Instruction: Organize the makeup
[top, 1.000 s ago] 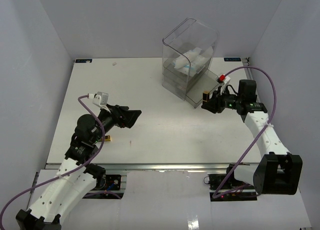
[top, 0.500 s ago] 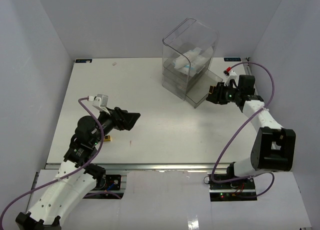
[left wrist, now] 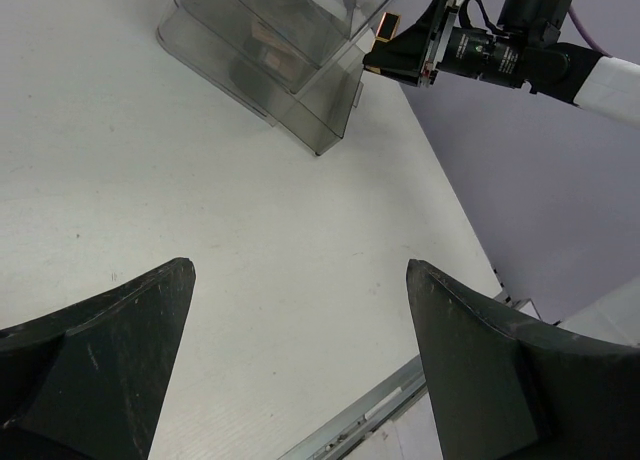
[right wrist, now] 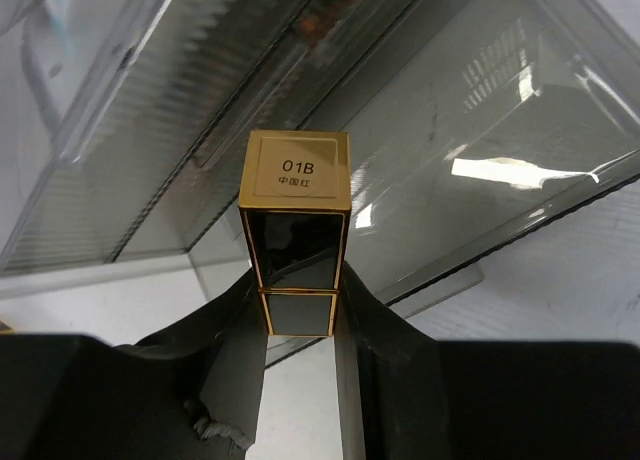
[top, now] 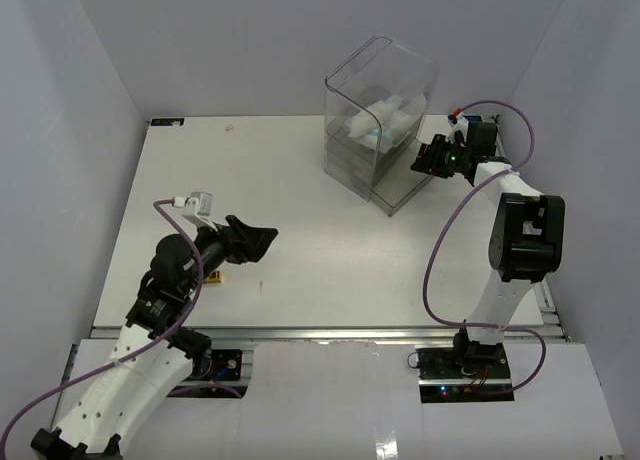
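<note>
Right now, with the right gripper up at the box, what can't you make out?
- Tube: in the top view, lost against the right gripper.
- Gold item: top view, partly behind the left arm, too small to identify.
- Drawer contents: both wrist views, blurred by the box's ribbed, glaring plastic.
- Packets: top view, too small to count.

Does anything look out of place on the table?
A small gold-and-black item lies alone near the left arm, far from the clear drawer box. Nothing looks spilled or damaged.
</note>
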Controlling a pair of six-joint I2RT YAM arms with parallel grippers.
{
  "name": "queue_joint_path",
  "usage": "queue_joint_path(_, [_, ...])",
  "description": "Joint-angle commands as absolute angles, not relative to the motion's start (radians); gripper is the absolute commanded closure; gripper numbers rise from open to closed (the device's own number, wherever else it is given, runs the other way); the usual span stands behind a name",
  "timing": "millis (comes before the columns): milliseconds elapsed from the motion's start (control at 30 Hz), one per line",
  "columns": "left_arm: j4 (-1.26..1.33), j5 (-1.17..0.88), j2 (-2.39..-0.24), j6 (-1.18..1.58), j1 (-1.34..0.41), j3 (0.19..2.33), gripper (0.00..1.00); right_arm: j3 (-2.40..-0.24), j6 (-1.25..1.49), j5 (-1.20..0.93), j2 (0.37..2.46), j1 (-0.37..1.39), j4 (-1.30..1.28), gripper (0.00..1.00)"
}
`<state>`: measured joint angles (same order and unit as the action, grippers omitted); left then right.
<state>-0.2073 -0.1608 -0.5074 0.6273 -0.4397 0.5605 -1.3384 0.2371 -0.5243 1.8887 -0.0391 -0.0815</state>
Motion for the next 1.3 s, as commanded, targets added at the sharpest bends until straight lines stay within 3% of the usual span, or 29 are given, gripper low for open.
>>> queue_joint_path(0, [-0.271,-0.076,-0.490,0.701,-0.433,0.548,0.02,-1.410,0.243,-0.467,1.919,-0.041,-0.083,0.59])
queue_joint_path(167, [-0.350,0.028,-0.540,0.829,-0.433,0.555,0.02,-1.413,0.221,-0.453,1.925,-0.041,-0.083,0.36])
queue_joint_path(233, [-0.380,0.040,-0.573,0.871,-0.433,0.565,0.02,-1.409,0.212,-0.451,1.921,-0.041,-0.083,0.32])
queue_joint_path(500, [-0.576,0.168,-0.704,1.063,-0.433,0.635,0.06,-1.299,0.088,-0.524,1.761,-0.041,-0.081,0.29])
queue_joint_path(667, [-0.705,0.233,-0.824,1.141,-0.420,0.680,0.13,-1.157,-0.259,-0.946,1.555,-0.040,-0.215,0.17])
queue_joint_path(767, [-0.720,0.232,-0.860,1.177,-0.376,0.673,0.17,-1.097,-0.404,-1.074,1.464,-0.032,-0.294,0.11])
queue_joint_path(967, [-0.758,0.165,-0.935,1.207,-0.128,0.636,0.21,-1.055,-0.499,-1.075,1.351,-0.032,-0.376,0.08])
queue_joint_path(1267, [-0.731,0.173,-1.033,1.231,-0.019,0.650,0.22,-1.012,-0.514,-1.094,1.317,-0.042,-0.386,0.05])
